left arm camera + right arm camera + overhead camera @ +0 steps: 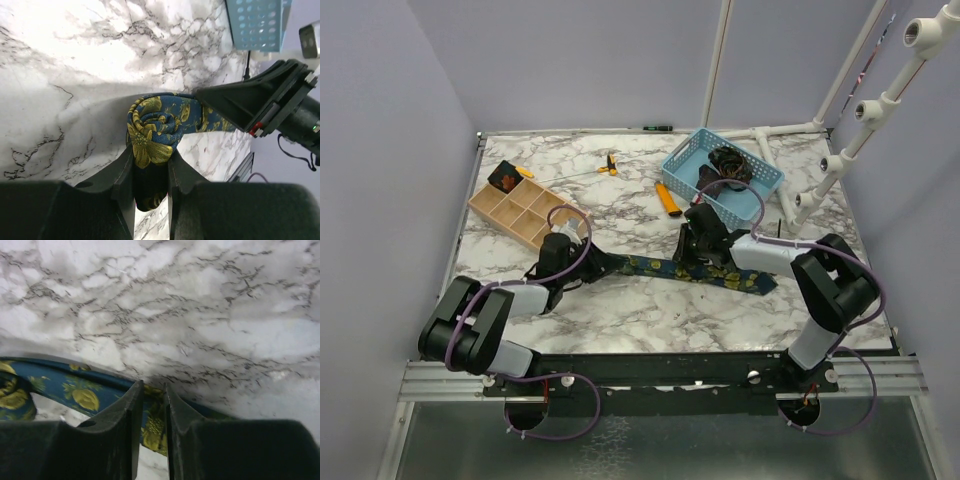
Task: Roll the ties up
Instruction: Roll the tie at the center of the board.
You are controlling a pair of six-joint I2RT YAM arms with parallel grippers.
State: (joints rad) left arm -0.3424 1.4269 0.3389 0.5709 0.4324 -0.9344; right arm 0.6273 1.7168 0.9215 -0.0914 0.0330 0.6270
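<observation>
Left gripper [150, 159] pinches the coiled end of the navy floral tie [156, 125], whose unrolled strip extends rightward. Right gripper [152, 395] appears pressed closed on that strip.

Coil of navy tie [155, 125] half-hidden in left gripper [150, 152]; dark bundle [728, 162] in basket [682, 150], perhaps a tie.

Two ties [745, 280] [728, 163], two orange-handled tools [611, 165] [667, 200], one basket [672, 165], one wooden tray [515, 205].
</observation>
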